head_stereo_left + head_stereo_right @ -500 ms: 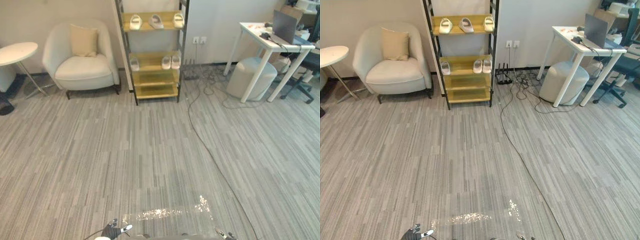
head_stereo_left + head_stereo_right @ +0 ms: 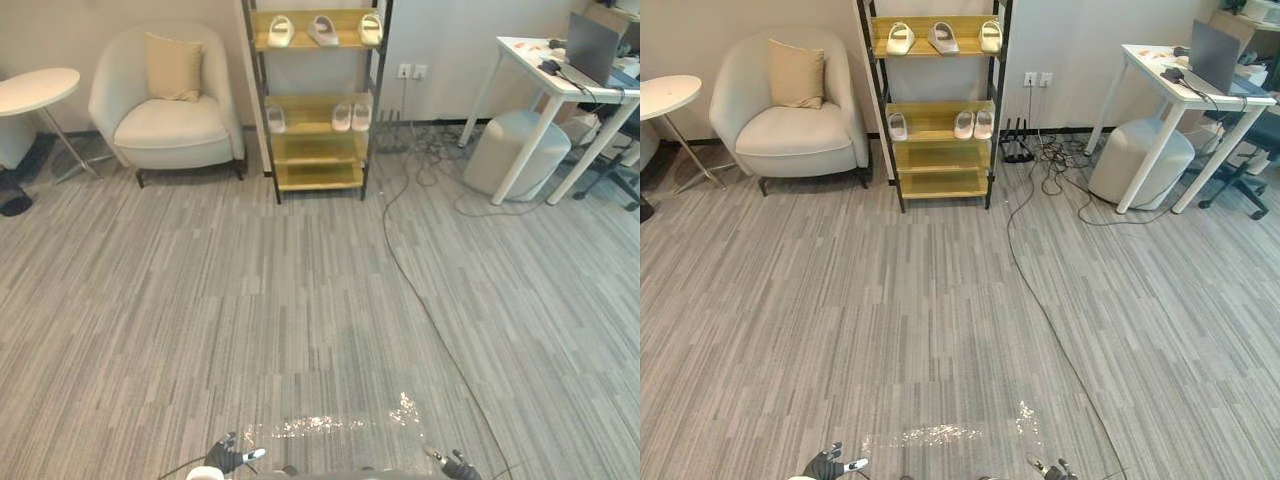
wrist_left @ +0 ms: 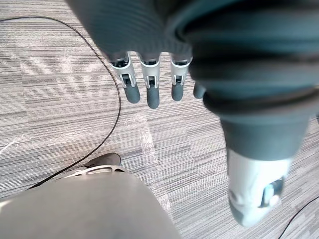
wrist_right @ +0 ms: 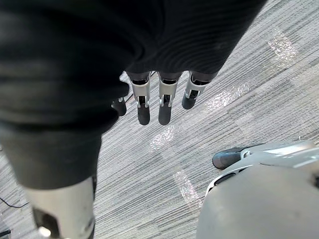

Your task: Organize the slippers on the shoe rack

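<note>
The shoe rack, black-framed with yellow-wood shelves, stands against the far wall across the carpet. Three pale slippers lie on its top shelf. On the middle shelf a single slipper sits at the left and a pair at the right. The two lower shelves are bare. My left hand hangs low over the carpet, fingers straight and holding nothing; it also peeks in as the left hand. My right hand hangs the same way, open and empty, beside the right hand.
A cream armchair with a cushion stands left of the rack, and a round white side table further left. At the right are a white desk with a laptop, a grey pouf and floor cables.
The whole picture has shifted, so the camera has moved; the rack now sits slightly further right and higher. Both hands hang as before.
</note>
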Motion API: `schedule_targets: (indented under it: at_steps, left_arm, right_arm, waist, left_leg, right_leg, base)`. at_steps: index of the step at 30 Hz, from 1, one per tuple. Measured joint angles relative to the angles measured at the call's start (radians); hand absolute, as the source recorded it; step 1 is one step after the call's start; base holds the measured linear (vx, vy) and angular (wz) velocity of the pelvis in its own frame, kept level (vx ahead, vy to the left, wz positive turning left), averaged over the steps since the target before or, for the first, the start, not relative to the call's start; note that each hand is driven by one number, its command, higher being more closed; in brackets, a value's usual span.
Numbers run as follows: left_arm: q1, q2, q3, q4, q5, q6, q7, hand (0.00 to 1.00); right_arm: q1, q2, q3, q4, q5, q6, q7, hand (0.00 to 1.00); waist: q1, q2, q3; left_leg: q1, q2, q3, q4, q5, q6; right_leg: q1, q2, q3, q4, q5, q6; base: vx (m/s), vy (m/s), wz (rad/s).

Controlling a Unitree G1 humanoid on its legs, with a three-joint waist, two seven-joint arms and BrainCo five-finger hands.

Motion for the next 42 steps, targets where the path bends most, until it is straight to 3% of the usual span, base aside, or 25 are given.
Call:
schedule_targets:
  at_steps: [8,12,14,17,18,20,22,23,24,25,27,28,29,30,31,32,34,36,38,40,41,42]
  left_arm:
    - [-0.018,0.013,-0.011,0.001,-0.002,0.001,0.001,0.00]
    - [-0.038,0.026,-0.010,0.001,-0.016,0.001,0.005,0.00]
    - [-0.039,0.026,-0.008,-0.001,-0.036,0.000,0.008,0.00]
    - [-0.033,0.001,0.012,-0.002,-0.080,-0.001,0.019,0.00]
    - [-0.031,-0.004,0.032,-0.001,-0.093,-0.002,0.021,0.00]
    - [-0.033,-0.004,0.032,-0.001,-0.100,-0.017,0.023,0.00]
    - [-0.034,-0.007,0.032,-0.001,-0.101,-0.018,0.025,0.00]
    - [-0.031,-0.012,0.032,-0.001,-0.101,-0.018,0.025,0.00]
    - [-0.026,-0.019,0.034,-0.001,-0.105,-0.020,0.025,0.00]
    - [-0.017,-0.010,0.051,-0.001,-0.109,-0.021,0.022,0.00]
    - [-0.023,0.014,0.069,0.010,-0.109,-0.017,0.023,0.00]
    - [-0.029,0.015,0.069,0.017,-0.109,-0.016,0.023,0.00]
    - [-0.030,0.017,0.068,0.022,-0.110,-0.015,0.024,0.00]
    - [-0.029,0.016,0.065,0.022,-0.111,-0.015,0.025,0.00]
    - [-0.032,0.016,0.057,0.022,-0.111,-0.014,0.026,0.00]
    - [-0.032,0.015,0.039,0.021,-0.112,-0.014,0.027,0.00]
    - [-0.043,0.002,0.019,0.015,-0.118,-0.016,0.026,0.00]
    - [-0.069,-0.015,0.017,0.015,-0.123,-0.016,0.026,0.00]
    - [-0.098,-0.040,-0.004,0.005,-0.122,-0.018,0.025,0.00]
    - [-0.103,-0.070,-0.013,0.002,-0.119,-0.019,0.020,0.00]
    - [-0.098,-0.074,-0.009,-0.001,-0.110,-0.021,0.019,0.00]
    - [-0.105,-0.084,-0.006,0.008,-0.109,-0.019,0.022,0.00]
  right_arm:
    - [-0.008,0.005,0.007,0.001,-0.001,0.001,-0.010,0.00]
    - [-0.017,0.002,0.009,0.014,0.000,0.000,-0.011,0.00]
    - [-0.016,-0.002,0.013,0.025,0.000,0.000,-0.014,0.00]
    - [-0.012,-0.029,0.020,0.027,0.003,0.000,-0.018,0.00]
    - [-0.019,-0.033,0.031,0.028,0.004,0.001,-0.019,0.00]
    - [-0.024,-0.034,0.036,0.029,0.004,0.003,-0.020,0.00]
    - [-0.038,-0.036,0.037,0.030,0.004,0.004,-0.022,0.00]
    - [-0.040,-0.041,0.038,0.029,0.004,0.003,-0.023,0.00]
    - [-0.043,-0.048,0.040,0.030,0.003,0.003,-0.024,0.00]
    - [-0.044,-0.044,0.043,0.030,0.002,0.003,-0.024,0.00]
    - [-0.035,-0.012,0.043,0.029,0.001,0.003,-0.023,0.00]
    - [-0.037,-0.013,0.043,0.023,0.001,0.002,-0.022,0.00]
    - [-0.045,-0.011,0.040,0.021,0.001,0.002,-0.022,0.00]
    - [-0.040,-0.009,0.035,0.023,0.001,0.004,-0.022,0.00]
    - [-0.040,-0.011,0.034,0.023,0.000,0.004,-0.021,0.00]
    - [-0.042,-0.018,0.037,0.023,0.000,0.004,-0.020,0.00]
    - [-0.062,-0.040,0.045,0.019,-0.002,0.002,-0.018,0.00]
    - [-0.091,-0.058,0.046,0.001,-0.001,-0.004,-0.017,0.00]
    - [-0.091,-0.064,0.045,-0.020,0.000,-0.006,-0.017,0.00]
    - [-0.079,-0.058,0.045,-0.012,0.000,-0.002,-0.018,0.00]
    - [-0.069,-0.049,0.045,-0.009,0.000,-0.001,-0.018,0.00]
    - [-0.068,-0.051,0.036,-0.006,0.001,0.001,-0.020,0.00]
  waist:
    - [0.000,-0.015,0.010]
    - [0.002,-0.026,0.040]
    - [0.010,-0.018,0.042]
    - [0.010,0.020,0.059]
    - [0.012,0.018,0.062]
    - [0.014,0.014,0.064]
    - [0.014,0.014,0.069]
    - [0.015,0.022,0.064]
    - [0.017,0.033,0.062]
    - [0.019,0.012,0.058]
    - [0.018,-0.038,0.027]
    - [0.020,-0.039,0.026]
    - [0.014,-0.041,0.030]
    - [0.013,-0.034,0.036]
    - [0.018,-0.035,0.038]
    - [0.016,-0.030,0.043]
    - [0.012,0.001,0.052]
    - [0.000,0.034,0.073]
    - [-0.016,0.047,0.083]
    - [-0.030,0.035,0.085]
    - [-0.034,0.020,0.088]
    - [-0.050,0.035,0.091]
  left_leg:
    - [-0.020,0.007,0.013,0.035,-0.020,-0.015]
    - [-0.144,0.072,0.087,0.347,-0.130,-0.047]
    - [-0.226,0.127,0.132,0.582,-0.133,-0.055]
    - [-0.303,0.206,0.135,0.837,-0.086,-0.077]
    - [-0.346,0.199,0.131,0.866,-0.127,-0.047]
    - [-0.373,0.150,0.129,0.708,-0.155,-0.031]
    - [-0.382,0.086,0.096,0.475,-0.124,-0.027]
    - [-0.372,0.075,0.073,0.388,-0.101,-0.043]
    - [-0.375,0.078,0.054,0.370,-0.080,-0.025]
    - [-0.385,0.060,0.048,0.422,-0.082,0.028]
    - [-0.396,0.019,0.071,0.451,-0.146,0.058]
    - [-0.387,0.011,0.079,0.446,-0.162,0.067]
    - [-0.359,-0.003,0.078,0.437,-0.178,0.066]
    - [-0.314,-0.018,0.078,0.428,-0.191,0.079]
    - [-0.265,-0.031,0.080,0.410,-0.198,0.087]
    - [-0.192,-0.045,0.077,0.366,-0.202,0.090]
    - [-0.096,-0.040,0.073,0.292,-0.201,0.090]
    - [-0.047,-0.017,0.054,0.247,-0.201,0.090]
    - [-0.029,0.001,0.026,0.226,-0.201,0.089]
    - [0.013,-0.002,-0.003,0.218,-0.221,0.045]
    - [0.034,-0.006,-0.013,0.219,-0.242,0.014]
    - [0.062,0.013,-0.041,0.233,-0.259,-0.012]
  right_leg:
    - [-0.003,0.001,0.003,0.005,-0.006,0.001]
    - [-0.020,-0.002,-0.008,0.088,-0.075,-0.021]
    - [-0.013,-0.005,0.007,0.122,-0.112,-0.026]
    - [0.020,0.008,0.045,0.142,-0.137,-0.036]
    - [0.034,-0.012,0.066,0.136,-0.140,-0.047]
    - [0.033,-0.048,0.103,0.131,-0.148,-0.036]
    - [0.030,-0.082,0.135,0.126,-0.166,-0.008]
    - [0.025,-0.083,0.147,0.124,-0.179,0.008]
    - [0.025,-0.078,0.161,0.134,-0.199,0.020]
    - [0.025,-0.096,0.176,0.166,-0.239,0.019]
    - [-0.057,-0.150,0.182,0.355,-0.281,0.043]
    - [-0.144,-0.158,0.197,0.524,-0.265,0.070]
    - [-0.222,-0.158,0.217,0.713,-0.226,0.152]
    - [-0.267,-0.163,0.210,0.862,-0.215,0.193]
    - [-0.290,-0.170,0.189,0.945,-0.225,0.176]
    - [-0.299,-0.182,0.126,0.987,-0.252,0.125]
    - [-0.335,-0.175,0.012,0.931,-0.296,0.048]
    - [-0.414,-0.134,-0.022,0.772,-0.307,0.014]
    - [-0.475,-0.101,0.016,0.582,-0.237,0.008]
    - [-0.492,-0.091,0.095,0.366,-0.056,0.011]
    - [-0.491,-0.092,0.122,0.364,0.017,0.010]
    - [-0.493,-0.086,0.111,0.447,0.022,-0.007]
  base:
    - [0.01,-0.023,-0.01]
    - [-0.04,-0.054,0.12]
    - [0.00,-0.066,-0.13]
    - [0.09,-0.025,-0.33]
    - [0.15,0.049,-0.47]
    - [0.19,0.102,-0.46]
    - [0.23,0.186,-0.48]
    - [0.24,0.231,-0.53]
    - [0.27,0.256,-0.57]
    - [0.33,0.257,-0.44]
    - [0.43,0.235,-0.24]
    - [0.43,0.228,-0.10]
    - [0.46,0.248,0.02]
    - [0.49,0.241,0.08]
    - [0.52,0.191,0.08]
    - [0.54,0.149,0.03]
    - [0.56,0.118,-0.01]
    - [0.41,0.009,0.18]
    - [0.38,-0.078,0.50]
    - [0.41,-0.166,0.56]
    - [0.44,-0.267,0.58]
    - [0.46,-0.317,0.50]
